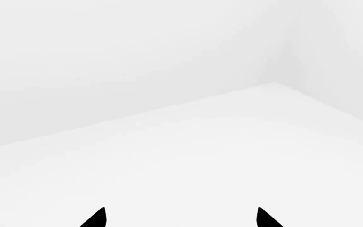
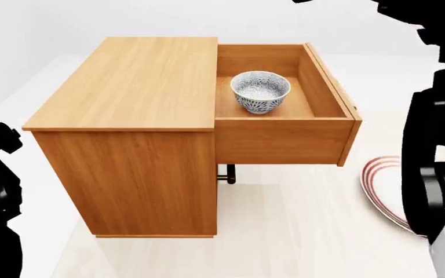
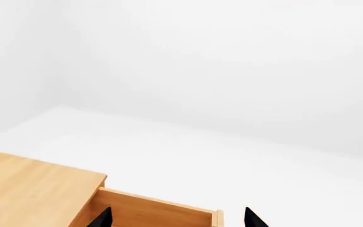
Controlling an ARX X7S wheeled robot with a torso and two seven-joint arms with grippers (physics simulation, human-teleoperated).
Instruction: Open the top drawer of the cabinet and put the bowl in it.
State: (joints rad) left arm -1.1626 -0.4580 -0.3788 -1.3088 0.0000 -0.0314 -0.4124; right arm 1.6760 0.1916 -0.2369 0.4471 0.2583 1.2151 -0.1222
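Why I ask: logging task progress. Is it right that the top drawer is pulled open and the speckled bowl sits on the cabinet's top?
Not quite. The top drawer is open, but the speckled bowl sits inside it, not on the cabinet top. The head view shows this.

1. The walls (image 3: 219, 61) are plain white and bare, meeting in a soft corner (image 1: 276, 78).
2. The floor (image 2: 300, 231) is pale, near white, with a faint wood grain close to the camera.
3. The light is even and diffuse, casting only weak shadows.
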